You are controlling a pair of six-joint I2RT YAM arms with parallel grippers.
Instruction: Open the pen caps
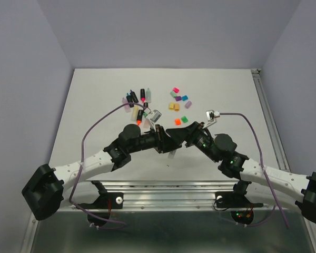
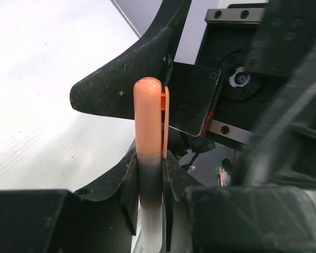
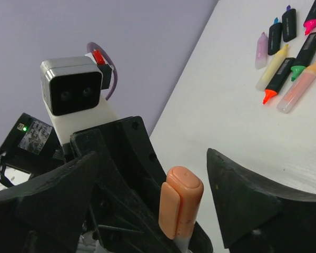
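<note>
My left gripper [image 2: 149, 164] is shut on a pale translucent pen [image 2: 147, 211], which stands upright between its jaws. A peach-orange pen cap [image 2: 148, 116] with a clip sits on the pen's upper end. My right gripper [image 3: 154, 157] is open, with one finger on each side of that same cap [image 3: 181, 206] and touching nothing. In the top view both grippers [image 1: 166, 139] meet above the middle of the table. Several loose pen caps [image 1: 177, 103] of different colours lie at the back centre. Several other pens [image 1: 137, 104] lie at the back left.
The left arm's wrist camera [image 3: 73, 90] sits close in front of my right gripper. The other pens [image 3: 290, 50] lie in a cluster on the white table [image 1: 105, 121]. Purple cables arc over both arms. A metal rail [image 1: 268, 116] runs along the table's right edge.
</note>
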